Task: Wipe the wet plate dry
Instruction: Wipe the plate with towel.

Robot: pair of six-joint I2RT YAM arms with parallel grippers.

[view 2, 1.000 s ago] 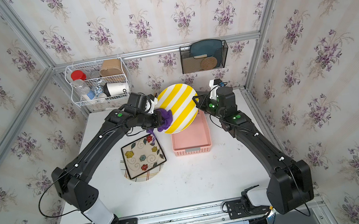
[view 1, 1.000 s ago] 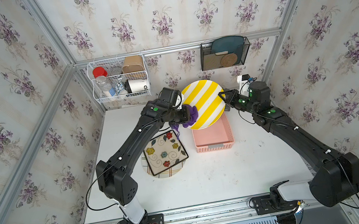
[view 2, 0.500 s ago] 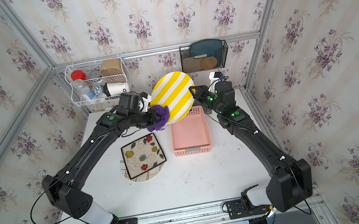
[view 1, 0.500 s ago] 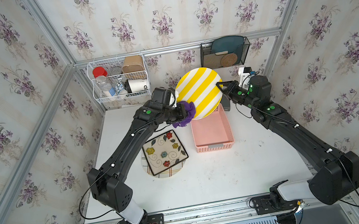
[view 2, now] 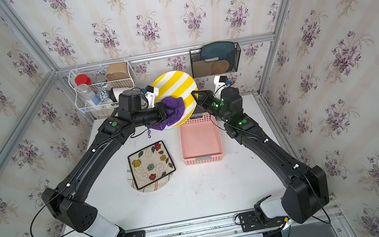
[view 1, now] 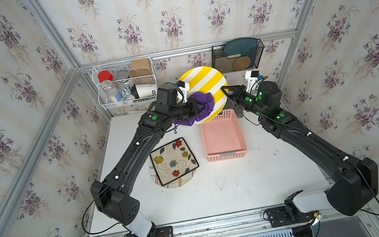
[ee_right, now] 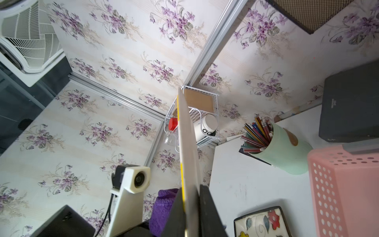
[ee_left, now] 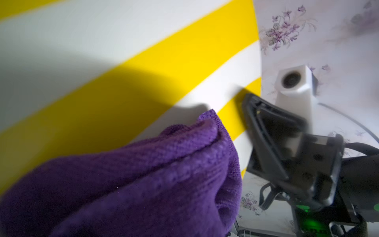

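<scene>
A round yellow-and-white striped plate (view 1: pixel 205 80) (view 2: pixel 175 84) is held up on edge over the back of the table. My right gripper (view 1: pixel 224 90) (view 2: pixel 195 95) (ee_right: pixel 189 197) is shut on its rim, one finger on each face; the plate (ee_right: pixel 187 143) shows edge-on there. My left gripper (view 1: pixel 197 108) (view 2: pixel 165 112) is shut on a bunched purple cloth (view 1: pixel 204 106) (view 2: pixel 174 112) (ee_left: pixel 143 174). The cloth is pressed on the lower part of the striped face (ee_left: pixel 143 61), close to the right gripper's fingers (ee_left: pixel 256 127). In the left wrist view the cloth hides my left jaws.
A pink basket (view 1: pixel 223 137) sits under the plate. A square floral plate (view 1: pixel 173 161) lies on a round one at mid-table. On the back wall hang a white wire basket (view 1: pixel 126 82) and a black rack (view 1: pixel 237 56). A green pencil cup (ee_right: pixel 287 149) and dark box (ee_right: pixel 348 106) stand at the back.
The plate has risen and moved toward the back wall in the right gripper. The left gripper has slid the cloth from the plate's left edge across its lower face.
</scene>
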